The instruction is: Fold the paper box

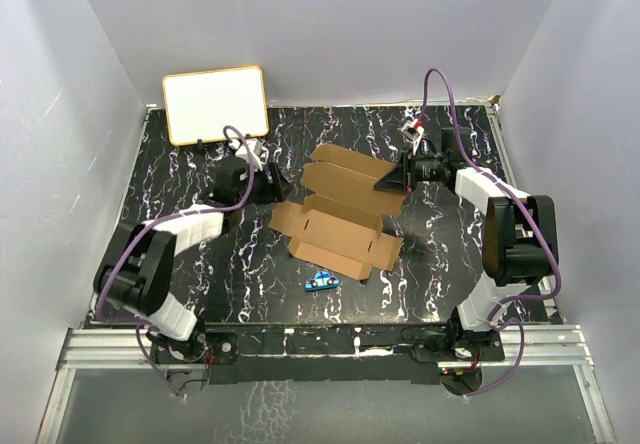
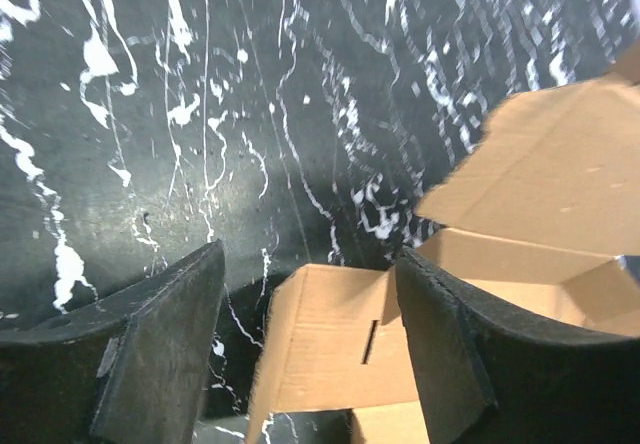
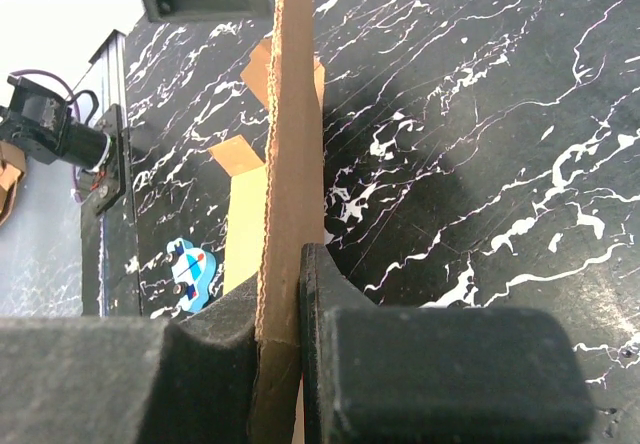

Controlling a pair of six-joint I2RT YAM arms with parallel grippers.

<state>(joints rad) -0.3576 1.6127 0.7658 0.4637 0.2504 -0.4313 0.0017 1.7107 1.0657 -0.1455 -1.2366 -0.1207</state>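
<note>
**Right tool clamped on the paper box, left tool standing open beside it**

**Top external view.** The paper box [image 1: 338, 226] lies in the middle of the frame on the black, white-veined table [image 1: 250, 299]. It is a brown die-cut sheet, only partly folded. Its lower panels lie flat, and its upper panels are raised and creased. The right tool [image 1: 398, 179] meets the sheet at the right-hand edge of the raised part. The left tool [image 1: 275, 179] sits just beside the sheet's upper left edge, and whether it touches cannot be told from here. A white board [image 1: 215, 104] with a tan frame leans at the upper left of the frame. A small blue object [image 1: 322, 280] lies on the table just below the sheet, apart from it.

**Left wrist view.** The left tool [image 2: 310, 254] has its jaws well apart. One dark finger is at the lower left, the other at the lower right, and nothing is pinched between them. Brown cardboard of the paper box [image 2: 330, 354], with a narrow slot cut in it, shows through the gap. More panels rise at the right of the frame. Whether the right-hand finger touches them is unclear.

**Right wrist view.** The right tool [image 3: 282, 329] is closed tight on a cardboard panel of the paper box [image 3: 292, 164]. The panel is seen edge-on and runs from the bottom centre up to the top of the frame. The small blue object [image 3: 190, 270] lies on the table at the lower left.
</note>
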